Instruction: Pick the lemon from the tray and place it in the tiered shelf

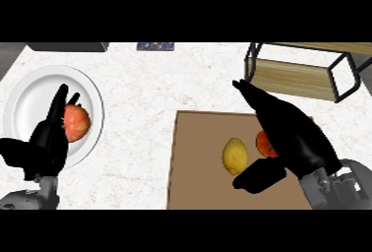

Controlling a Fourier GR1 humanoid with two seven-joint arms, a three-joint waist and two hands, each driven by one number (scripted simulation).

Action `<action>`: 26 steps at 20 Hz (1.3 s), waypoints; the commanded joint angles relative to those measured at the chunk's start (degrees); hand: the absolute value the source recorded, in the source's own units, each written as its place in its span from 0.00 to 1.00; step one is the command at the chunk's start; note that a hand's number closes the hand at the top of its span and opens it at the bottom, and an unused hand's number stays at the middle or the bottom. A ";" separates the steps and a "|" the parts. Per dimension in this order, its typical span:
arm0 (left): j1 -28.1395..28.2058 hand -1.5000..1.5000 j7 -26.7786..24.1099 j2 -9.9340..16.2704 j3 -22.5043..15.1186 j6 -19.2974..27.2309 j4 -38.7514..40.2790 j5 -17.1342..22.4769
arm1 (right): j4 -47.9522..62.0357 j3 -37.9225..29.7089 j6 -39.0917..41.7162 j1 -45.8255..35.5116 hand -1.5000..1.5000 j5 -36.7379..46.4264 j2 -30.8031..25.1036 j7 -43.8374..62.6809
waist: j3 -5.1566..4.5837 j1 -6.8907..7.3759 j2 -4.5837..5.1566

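Plainly, task progress: nothing is done yet as far as can be judged; the lemon lies on the tray and the tiered shelf holds nothing that shows, so the grasp, the lift, the carry and the placing are all left.
Right hand point(291, 135): it comes in from the lower right edge over the right part of the tray, fingers stretched long toward the far side and the thumb spread out low beside the lemon. It is wide open and has hold of nothing. Whether the thumb tip touches the lemon cannot be told.
Left hand point(44, 147): at the lower left, open, fingers straight up, resting over the near rim of the plate and holding nothing.
Lemon point(235, 156): yellow, lying on the tray just left of the right hand, near the tray's middle.
Orange fruit point(263, 143): just right of the lemon on the tray, largely hidden under the right hand.
Tray point(200, 162): a brown board on the bench, running to the near edge of the view.
Plate point(36, 93): white, on the left of the bench, well apart from the tray, carrying a red apple point(77, 123).
Bench point(145, 88): pale and marbled.
Tiered shelf point(301, 74): a dark frame with wooden boards at the far right, beyond the tray.
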 commanded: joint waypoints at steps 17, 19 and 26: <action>-0.33 0.50 0.71 -1.00 2.02 -0.77 -0.48 -1.05 | 10.22 10.19 8.34 -2.37 0.00 9.30 6.09 17.23 | 0.22 -1.30 0.05; 1.71 0.50 2.33 -0.96 0.99 -0.28 -3.95 -1.77 | 16.30 10.52 7.80 -3.01 0.00 11.07 7.98 14.34 | 0.24 -0.56 0.15; 1.84 0.50 0.21 -1.70 2.95 -2.04 -1.17 -1.57 | 14.11 13.07 6.21 4.31 0.00 16.60 9.79 13.20 | 0.25 -1.06 0.12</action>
